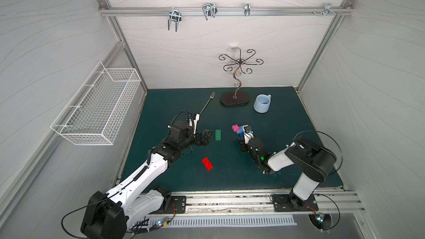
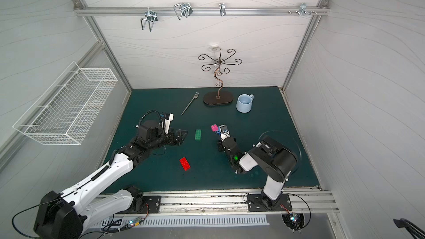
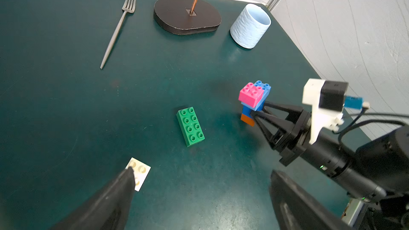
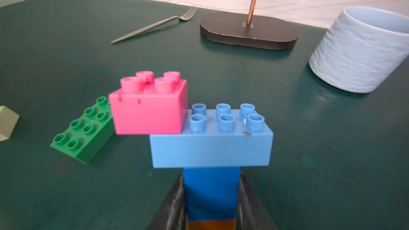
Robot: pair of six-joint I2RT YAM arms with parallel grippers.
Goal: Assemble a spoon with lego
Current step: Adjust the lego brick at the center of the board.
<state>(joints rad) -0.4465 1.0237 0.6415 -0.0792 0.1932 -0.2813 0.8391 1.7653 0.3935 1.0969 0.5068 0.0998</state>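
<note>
The spoon (image 1: 236,129) (only a pink brick on a long light blue one, above a blue-and-orange stem) is being held upright just right of the frame's centre in both top views. The right gripper (image 4: 211,180) is pinching its blue stem from both sides. The green brick (image 1: 218,134) is lying flat just left of it. Further left, the left gripper (image 1: 207,135) is hovering with jaws spread wide, a cream brick (image 3: 140,172) lying by one fingertip. The red brick (image 1: 207,163) is lying lower in the frame, while the fork (image 1: 207,103), stand (image 1: 234,99) and mug (image 1: 262,103) are sitting higher up
</note>
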